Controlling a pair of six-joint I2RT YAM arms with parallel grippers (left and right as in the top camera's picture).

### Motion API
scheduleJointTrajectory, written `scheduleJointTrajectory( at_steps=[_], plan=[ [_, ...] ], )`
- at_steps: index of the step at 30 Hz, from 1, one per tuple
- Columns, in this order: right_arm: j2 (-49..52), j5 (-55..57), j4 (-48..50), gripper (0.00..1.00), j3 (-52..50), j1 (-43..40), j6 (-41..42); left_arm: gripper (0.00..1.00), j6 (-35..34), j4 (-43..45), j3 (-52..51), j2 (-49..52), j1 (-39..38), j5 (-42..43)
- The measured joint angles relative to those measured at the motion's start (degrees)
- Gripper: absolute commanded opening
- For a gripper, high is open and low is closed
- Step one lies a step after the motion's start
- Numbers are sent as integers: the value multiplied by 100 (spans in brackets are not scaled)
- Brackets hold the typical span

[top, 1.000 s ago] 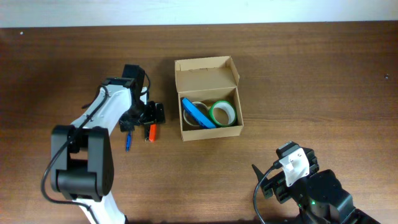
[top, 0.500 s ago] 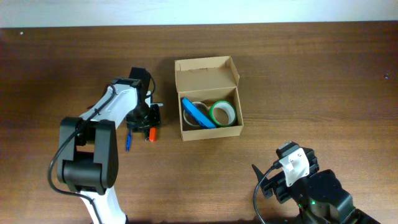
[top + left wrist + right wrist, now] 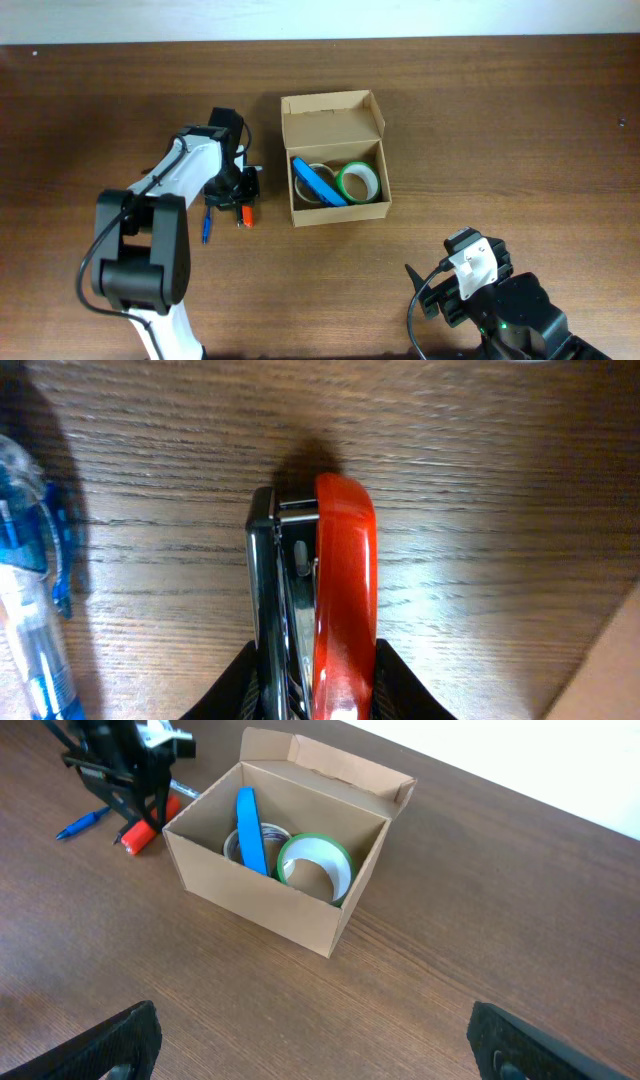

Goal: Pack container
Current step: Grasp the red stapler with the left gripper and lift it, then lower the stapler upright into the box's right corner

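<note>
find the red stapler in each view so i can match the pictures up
Overhead: the red stapler lies on the table, left of the cardboard box.
Left wrist: the stapler fills the middle, running down to the bottom edge.
Right wrist: the stapler shows at upper left, just left of the box.
Shared landmark: the blue pen, which lies left of the stapler in all three views.

My overhead camera looks straight down on the whole bench [image 3: 520,110], my left wrist camera sits tight above the stapler [image 3: 343,600], and my right wrist camera looks obliquely from afar at the container [image 3: 262,915], shared with overhead.
</note>
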Motion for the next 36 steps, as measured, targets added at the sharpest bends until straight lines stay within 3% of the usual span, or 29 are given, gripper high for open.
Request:
scheduleJointTrajectory(
  at_steps=[10, 22, 28, 36],
  plan=[
    [0, 0, 0, 99, 0, 0, -4, 17, 0, 131, 59, -1615, -306, 0],
    [0, 0, 0, 99, 0, 0, 0, 16, -149, 664, 1362, -1394, -1622, 0],
    [0, -2, 0, 99, 0, 0, -2, 17, -1139, 1421, 1698, -732, -1993, 2],
    [0, 0, 0, 99, 0, 0, -2, 15, -2841, 1523, 1698, -72, -2256, 0]
  ],
)
